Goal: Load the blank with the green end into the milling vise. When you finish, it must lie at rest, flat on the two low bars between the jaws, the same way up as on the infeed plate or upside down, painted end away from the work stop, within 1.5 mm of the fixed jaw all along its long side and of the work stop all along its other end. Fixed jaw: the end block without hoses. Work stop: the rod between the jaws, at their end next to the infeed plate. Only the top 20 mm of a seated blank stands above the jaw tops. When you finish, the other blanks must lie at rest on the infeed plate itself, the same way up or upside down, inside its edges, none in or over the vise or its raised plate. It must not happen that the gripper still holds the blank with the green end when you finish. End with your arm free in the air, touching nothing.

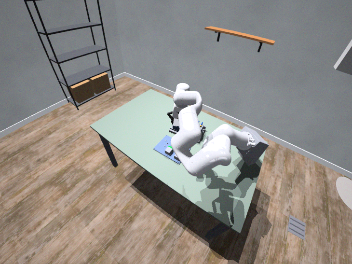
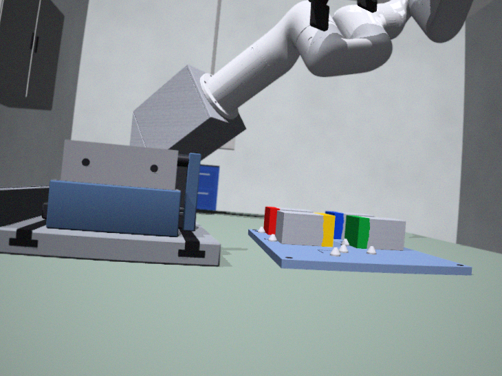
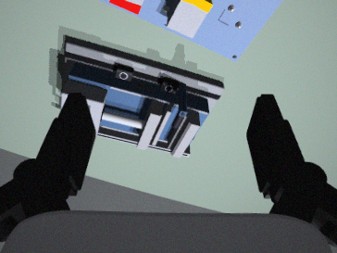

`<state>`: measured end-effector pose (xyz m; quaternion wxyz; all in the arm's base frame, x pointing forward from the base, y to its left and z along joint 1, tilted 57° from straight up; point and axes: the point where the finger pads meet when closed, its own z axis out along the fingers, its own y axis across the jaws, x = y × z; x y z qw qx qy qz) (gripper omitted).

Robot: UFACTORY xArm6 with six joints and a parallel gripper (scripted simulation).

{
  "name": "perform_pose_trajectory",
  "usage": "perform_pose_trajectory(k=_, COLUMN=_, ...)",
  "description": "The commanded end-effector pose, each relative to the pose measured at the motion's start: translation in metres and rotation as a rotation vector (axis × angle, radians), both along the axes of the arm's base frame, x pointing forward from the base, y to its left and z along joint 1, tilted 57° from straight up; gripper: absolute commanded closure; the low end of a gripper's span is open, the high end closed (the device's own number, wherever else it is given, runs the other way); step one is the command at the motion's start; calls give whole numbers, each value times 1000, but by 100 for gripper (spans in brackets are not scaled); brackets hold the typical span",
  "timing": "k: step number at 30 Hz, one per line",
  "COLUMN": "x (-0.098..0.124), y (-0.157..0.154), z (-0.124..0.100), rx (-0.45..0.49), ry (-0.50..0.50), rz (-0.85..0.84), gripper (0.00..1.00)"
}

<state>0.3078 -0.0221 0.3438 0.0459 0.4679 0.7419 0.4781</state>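
Jaws (image 2: 344, 16) (image 3: 171, 126) stood wide, nothing between. Green-ended block (image 2: 374, 231) sat on blue plate (image 1: 159, 148) (image 2: 376, 265) (image 3: 259, 24), three o'clock from vise (image 2: 113, 206) in exterior view. No readable writing.

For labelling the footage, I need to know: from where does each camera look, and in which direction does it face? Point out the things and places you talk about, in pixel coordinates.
Top: high above the room, looking down obliquely at the table (image 1: 128, 114); most of the arm (image 1: 189, 126) (image 2: 255, 62) shows.
Exterior: low beside the table, looking across the vise (image 2: 113, 209) (image 3: 122, 98) and infeed plate (image 2: 376, 263) (image 1: 159, 147) (image 3: 222, 43); arm and open gripper (image 2: 344, 18) (image 3: 170, 113) show.
Wrist: on the arm's wrist, looking past the fingers down at the vise.
Exterior and wrist share vise, plate and gripper.
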Motion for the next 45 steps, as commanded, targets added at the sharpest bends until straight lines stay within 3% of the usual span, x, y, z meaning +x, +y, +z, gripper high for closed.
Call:
perform_pose_trajectory(k=1, x=0, y=0, z=1, rx=-33, ry=-42, rz=32, gripper=0)
perform_pose_trajectory(k=8, x=0, y=0, z=1, rx=-116, ry=-149, rz=119, gripper=0)
perform_pose_trajectory(k=15, x=0, y=0, z=1, rx=-116, ry=-149, rz=119, gripper=0)
perform_pose_trajectory(k=25, x=0, y=0, z=1, rx=-231, ry=-298, rz=239, gripper=0)
perform_pose_trajectory(k=32, x=0, y=0, z=1, rx=-231, ry=-298, rz=239, gripper=0)
perform_pose_trajectory(k=42, x=0, y=0, z=1, rx=-346, ry=-447, rz=360, gripper=0)
perform_pose_trajectory(k=45, x=0, y=0, z=1, rx=-346, ry=-447, rz=360, gripper=0)
